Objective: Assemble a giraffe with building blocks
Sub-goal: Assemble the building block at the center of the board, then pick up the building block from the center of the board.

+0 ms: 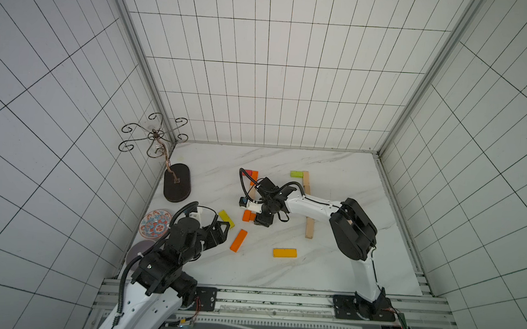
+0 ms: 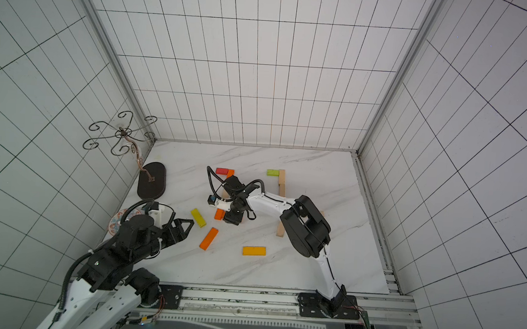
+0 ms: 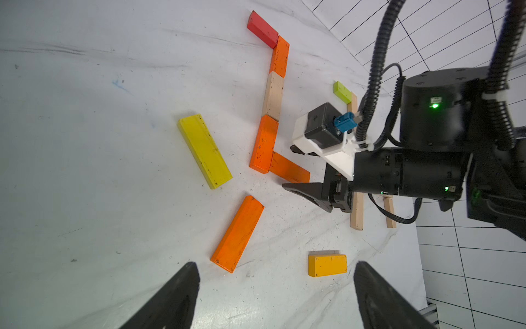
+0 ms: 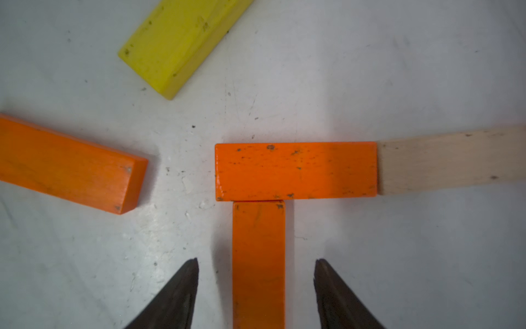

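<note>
Two robot arms reach over a white marble-look table (image 1: pixel 328 269); at its left edge stand a dark oval stand base (image 1: pixel 177 182) carrying a curled wire rack (image 1: pixel 154 133), a round patterned plate (image 1: pixel 155 224) and, half hidden under the left arm (image 1: pixel 168 259), what may be a second, plain dark disc (image 1: pixel 138 250). The building blocks (image 1: pixel 284 252) lie flat mid-table: a red bar (image 3: pixel 262 28) sticks out sideways from the far end of an orange bar; that orange bar (image 3: pixel 280 55), a pale wood bar (image 3: pixel 273 95) and a second orange bar (image 3: pixel 264 143) run end to end, a line the right arm (image 1: pixel 310 205) largely covers in both top views. The right gripper (image 4: pixel 256 260) stands with jaws parted either side of a third orange bar (image 4: pixel 258 233), clear of it on both flanks; that bar butts square against the long side of the second orange bar (near its free end). Loose nearby lie a yellow bar (image 3: pixel 204 151), a slanted orange bar (image 3: pixel 237 233) and an amber bar (image 3: pixel 327 265). Farther right a lime green bar (image 1: pixel 296 174) touches a run of pale bars (image 1: pixel 306 179), crossed by the right arm. The left gripper (image 3: pixel 275 266) hovers wide open and empty just short of the slanted orange bar.
</note>
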